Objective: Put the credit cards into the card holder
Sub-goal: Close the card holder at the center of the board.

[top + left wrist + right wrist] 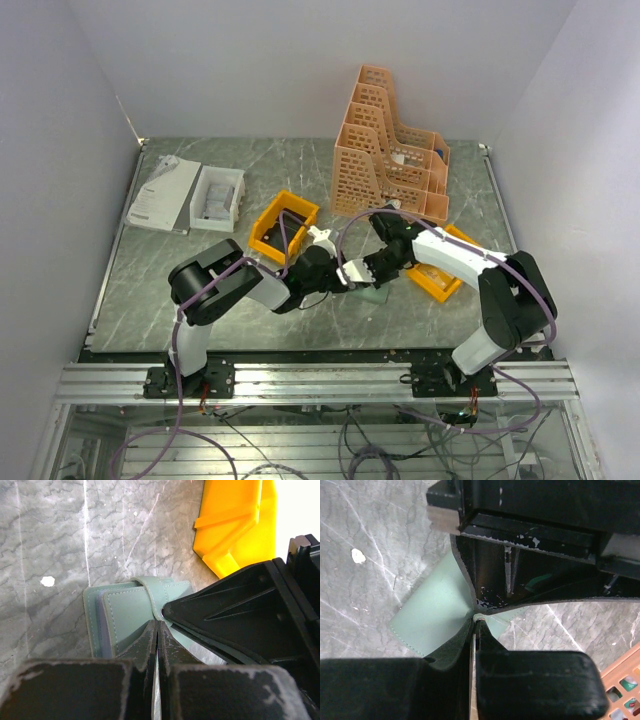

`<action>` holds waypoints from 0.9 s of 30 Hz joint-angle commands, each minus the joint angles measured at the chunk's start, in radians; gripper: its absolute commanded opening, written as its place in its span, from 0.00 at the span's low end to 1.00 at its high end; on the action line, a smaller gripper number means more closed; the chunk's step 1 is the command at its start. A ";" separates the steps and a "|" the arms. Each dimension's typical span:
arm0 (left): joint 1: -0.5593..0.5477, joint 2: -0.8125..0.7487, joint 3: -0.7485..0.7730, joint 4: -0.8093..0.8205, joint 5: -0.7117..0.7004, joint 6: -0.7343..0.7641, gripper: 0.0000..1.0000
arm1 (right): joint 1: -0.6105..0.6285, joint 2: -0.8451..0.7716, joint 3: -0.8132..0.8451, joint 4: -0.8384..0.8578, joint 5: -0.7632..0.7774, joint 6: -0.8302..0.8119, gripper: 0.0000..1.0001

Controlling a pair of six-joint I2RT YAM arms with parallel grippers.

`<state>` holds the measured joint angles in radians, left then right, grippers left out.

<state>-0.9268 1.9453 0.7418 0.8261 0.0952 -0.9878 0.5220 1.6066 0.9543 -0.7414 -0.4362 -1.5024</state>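
The card holder lay folded shut on the desk between the two arms, its strap drawn over the front flap; the left fingers were pressed together with their tips on its near face, and the right fingers, pressed together too, met it at the strap's end; whether either pair pinched a fold of the soft cover could not be told.

The step in hand looked to be opening the holder; to do it well, one pair should pin the body flat against the desk while the other works under the strap's tip and peels it away from the snap, pulling along the strap and not upward, so the light wallet does not lift or slide; the two sets of fingers stood touching or nearly so, so each move should be small and taken in turn.

Counted: one card holder; no credit cards that could be made out in any view; two orange-yellow bins, one on each side of the arms; one peach file rack at the back; one white box just beside one booklet at the far left.
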 commanded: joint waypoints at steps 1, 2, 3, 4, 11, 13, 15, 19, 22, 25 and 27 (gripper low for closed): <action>0.017 0.024 -0.041 -0.071 -0.036 0.025 0.07 | 0.063 0.134 -0.092 -0.081 0.010 0.050 0.00; 0.018 0.023 -0.043 -0.069 -0.036 0.024 0.07 | 0.068 0.136 -0.097 -0.081 0.017 0.052 0.00; 0.019 0.022 -0.046 -0.066 -0.037 0.024 0.07 | 0.074 0.137 -0.103 -0.080 0.024 0.053 0.00; 0.019 0.020 -0.049 -0.066 -0.036 0.024 0.07 | 0.079 0.139 -0.110 -0.082 0.033 0.053 0.00; 0.024 0.000 -0.067 -0.050 -0.032 0.018 0.07 | 0.091 0.118 -0.177 -0.085 0.070 0.043 0.00; 0.025 -0.009 -0.068 -0.055 -0.032 0.020 0.07 | 0.090 0.104 -0.188 -0.089 0.076 0.044 0.00; 0.024 -0.014 -0.067 -0.059 -0.030 0.021 0.07 | 0.091 0.093 -0.192 -0.096 0.083 0.044 0.00; 0.025 -0.014 -0.067 -0.058 -0.021 0.018 0.07 | 0.090 0.091 -0.192 -0.129 0.103 0.030 0.00; 0.024 -0.012 -0.075 -0.045 -0.018 0.011 0.07 | 0.092 0.099 -0.202 -0.145 0.121 0.019 0.00; 0.025 -0.016 -0.082 -0.037 -0.018 0.008 0.07 | 0.096 0.110 -0.218 -0.150 0.125 0.022 0.00; 0.025 -0.022 -0.082 -0.042 -0.015 0.010 0.07 | 0.098 0.110 -0.231 -0.145 0.116 0.031 0.05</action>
<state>-0.9165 1.9301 0.6956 0.8684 0.0956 -1.0065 0.5953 1.5681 0.8978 -0.6765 -0.3138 -1.5021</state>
